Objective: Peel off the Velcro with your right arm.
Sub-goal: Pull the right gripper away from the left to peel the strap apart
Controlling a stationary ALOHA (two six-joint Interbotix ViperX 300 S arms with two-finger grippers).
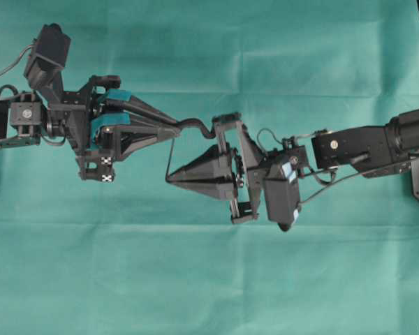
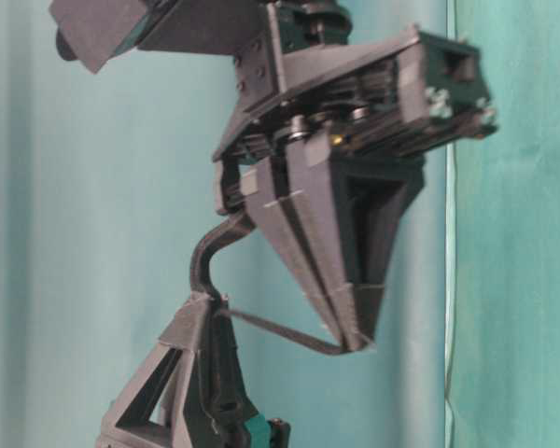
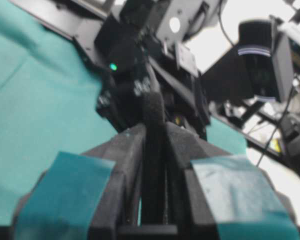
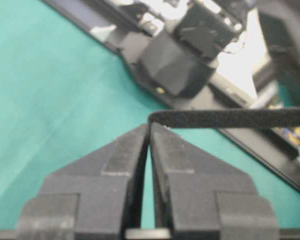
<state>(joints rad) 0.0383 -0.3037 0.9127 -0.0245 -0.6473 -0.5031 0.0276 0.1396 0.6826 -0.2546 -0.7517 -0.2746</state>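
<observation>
My right gripper [image 1: 169, 179] pinches one peeled Velcro [image 1: 171, 155] layer at its tips; my left gripper [image 1: 177, 130] clamps the other.

Table [image 1: 209, 279] covered by teal cloth [image 1: 300, 42], faint fold creases crossing it side to side. Nothing visibly resting on cloth in overhead view; arms cast no clear shadows on it.

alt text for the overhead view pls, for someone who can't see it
Two black robot arms meet above a teal cloth, pulling a black Velcro strap apart between them. The left gripper, with teal-patched fingers, pinches one layer, which curls rightward past its tips. The right gripper, its plain pointed fingers shut, grips the other layer, stretched thin between the two tips.
</observation>
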